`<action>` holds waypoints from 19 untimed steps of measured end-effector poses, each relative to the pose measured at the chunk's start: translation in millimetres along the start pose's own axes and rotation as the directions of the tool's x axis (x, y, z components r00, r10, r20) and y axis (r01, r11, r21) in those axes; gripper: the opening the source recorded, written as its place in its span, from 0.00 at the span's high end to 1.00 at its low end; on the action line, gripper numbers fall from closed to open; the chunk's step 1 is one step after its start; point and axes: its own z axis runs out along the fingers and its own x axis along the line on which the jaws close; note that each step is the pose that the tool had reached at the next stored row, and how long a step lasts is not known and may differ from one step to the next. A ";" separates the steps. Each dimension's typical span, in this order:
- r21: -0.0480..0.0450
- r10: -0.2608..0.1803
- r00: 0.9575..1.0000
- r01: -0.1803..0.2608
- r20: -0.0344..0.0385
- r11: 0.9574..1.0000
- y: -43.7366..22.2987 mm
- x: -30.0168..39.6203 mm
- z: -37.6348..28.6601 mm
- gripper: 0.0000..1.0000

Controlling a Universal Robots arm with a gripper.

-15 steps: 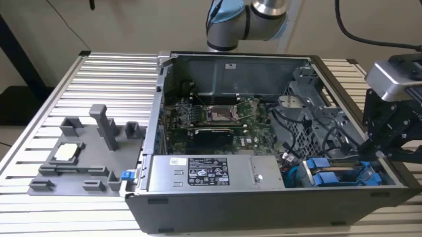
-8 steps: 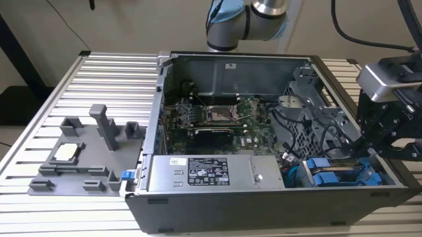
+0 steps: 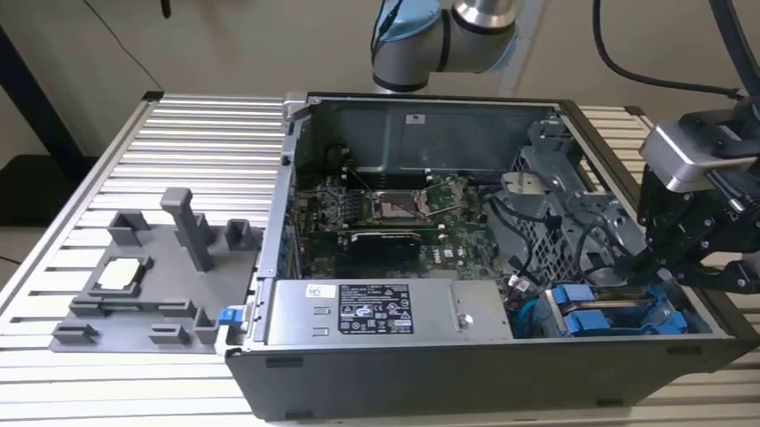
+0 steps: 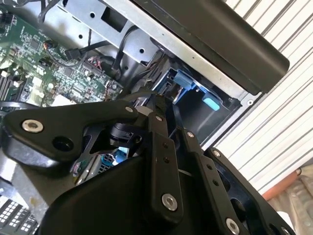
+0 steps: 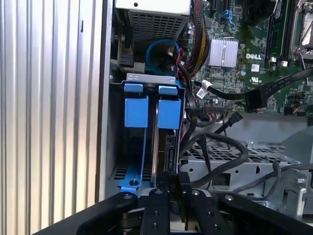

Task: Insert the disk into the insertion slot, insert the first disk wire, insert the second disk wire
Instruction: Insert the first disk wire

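The claw point(image 5: 172, 180), closed, touches the disk point(image 5: 167, 128) seated in the insertion slot point(image 5: 150, 78).

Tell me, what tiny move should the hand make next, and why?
Probably a slow, small nudge straight toward the disk. The hand sits right at its near end, the disk already stands in the slot, and black cables crowd close beside, so sideways motion risks snagging them.
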 end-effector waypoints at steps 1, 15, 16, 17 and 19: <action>-0.004 0.000 1.000 0.000 0.000 1.000 -0.3 0.1 0.5 0.81; -0.037 0.003 1.000 -0.003 0.003 0.999 -4.2 0.5 2.6 0.81; -0.037 0.003 1.000 -0.003 0.003 0.999 -4.2 0.5 2.8 0.81; -0.037 0.003 1.000 -0.003 0.003 0.999 -4.2 0.5 3.2 0.81; -0.037 0.003 1.000 -0.003 0.003 0.999 -4.1 0.6 4.2 0.81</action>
